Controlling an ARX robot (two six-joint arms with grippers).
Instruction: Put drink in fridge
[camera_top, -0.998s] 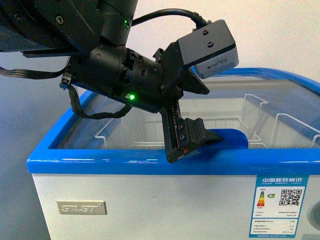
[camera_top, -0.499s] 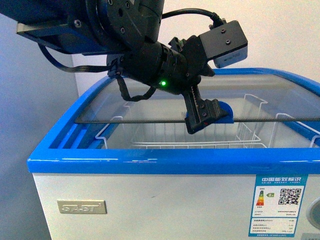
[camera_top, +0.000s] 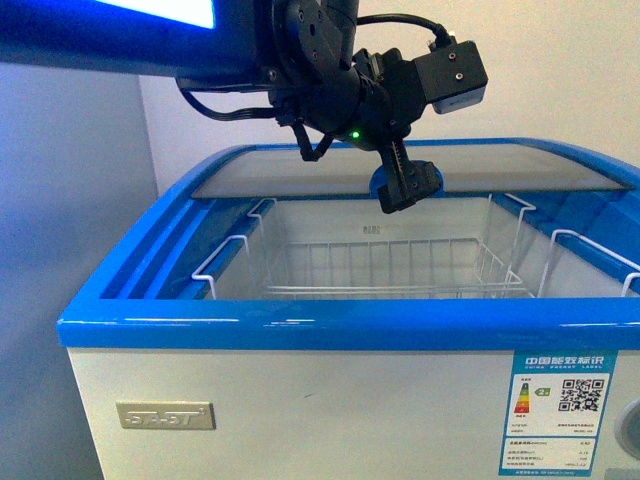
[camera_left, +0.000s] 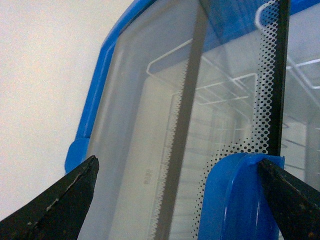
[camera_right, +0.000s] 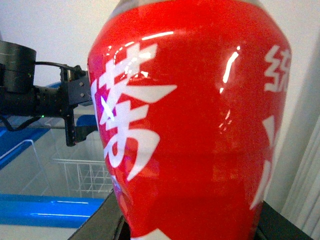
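item 1: drink. red, glossy, with white characters. it fills the right wrist view. the right gripper is closed around its lower body, with only dark jaw edges showing either side. it is held out in front of the fridge, well apart from the opening and not yet over it.

item 2: fridge. white chest with a blue rim. the front rim and a label sit below the left gripper, on the robot's side of it.

item 3: basket. white wire, empty, directly beneath the left gripper in the uncovered front half.

item 4: left gripper. jaws spread wide and holding nothing. the blue handle stands between its fingers, close against one and well clear of the other.

item 5: lid. curved glass, covering the rear part of the chest behind the left gripper.

item 6: wall. plain, beyond everything.

risks, as judged:
- the left arm hangs over the opening, so a drink brought in on that line could strike it.
- a finger catching the handle on the way out could drag the lid forward over the basket.
- coming in too low would knock the drink on the front rim.
- a glossy surface may slip in the jaws.
- a tall drink let go on wire may topple.
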